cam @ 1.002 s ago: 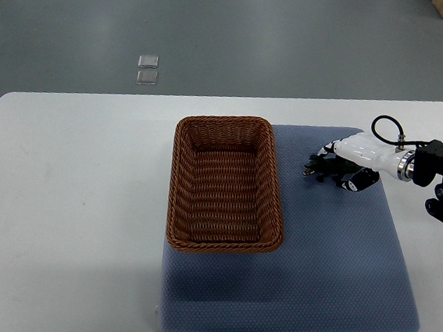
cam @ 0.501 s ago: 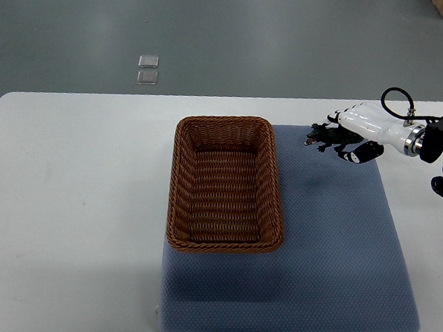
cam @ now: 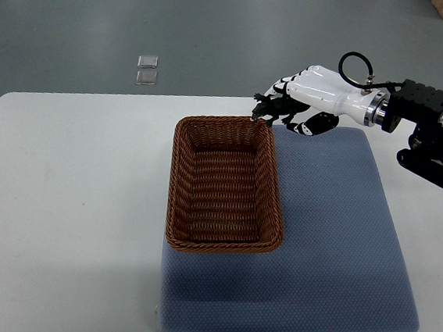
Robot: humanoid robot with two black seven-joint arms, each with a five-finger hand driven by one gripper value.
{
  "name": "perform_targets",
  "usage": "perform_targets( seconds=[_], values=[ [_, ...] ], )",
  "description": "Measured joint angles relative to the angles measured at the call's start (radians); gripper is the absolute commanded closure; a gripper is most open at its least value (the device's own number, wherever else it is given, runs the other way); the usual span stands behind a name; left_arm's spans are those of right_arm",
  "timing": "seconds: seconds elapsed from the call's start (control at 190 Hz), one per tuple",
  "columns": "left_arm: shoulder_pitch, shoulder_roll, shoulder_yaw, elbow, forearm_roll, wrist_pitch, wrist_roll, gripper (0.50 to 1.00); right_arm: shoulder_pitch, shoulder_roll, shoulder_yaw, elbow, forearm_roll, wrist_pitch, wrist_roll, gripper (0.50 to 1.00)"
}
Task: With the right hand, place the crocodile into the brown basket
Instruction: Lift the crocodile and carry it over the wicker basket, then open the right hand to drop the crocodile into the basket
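Grips the crocodile (cam: 271,108) in the right hand (cam: 319,94), white fingers (cam: 289,86) clenched round its body, arm reaching in from the right edge. Holds it over the far right corner of the brown basket (cam: 178,179), snout pointing left, just at the rim. Shows the basket resting at the left edge of a blue pad (cam: 335,248) on the white surface (cam: 69,198)

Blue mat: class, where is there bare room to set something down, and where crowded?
Bare: the blue mat right of the brown basket and in front of it; the white table left of the basket. Crowded: the basket's far right corner, where the right hand holds the crocodile.
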Motion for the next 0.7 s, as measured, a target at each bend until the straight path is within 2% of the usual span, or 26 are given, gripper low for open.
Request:
perform_targets(
  seconds=[0.475, 0.57, 0.643, 0.701],
  values=[
    [0.0, 0.0, 0.0, 0.0, 0.0, 0.0, 0.0, 0.5, -0.025, 0.108, -0.015, 0.042, -0.012, 0.032, 0.009, 1.0],
    [0.0, 0.0, 0.0, 0.0, 0.0, 0.0, 0.0, 0.5, -0.04, 0.119, -0.015, 0.041, -0.018, 0.045, 0.009, 0.932],
    [0.0, 0.0, 0.0, 0.0, 0.0, 0.0, 0.0, 0.5, -0.054, 0.125, -0.015, 0.036, -0.028, 0.051, 0.008, 0.901],
    [0.0, 0.0, 0.0, 0.0, 0.0, 0.0, 0.0, 0.5, -0.065, 0.126, -0.015, 0.034, -0.032, 0.054, 0.007, 0.84]
  ],
)
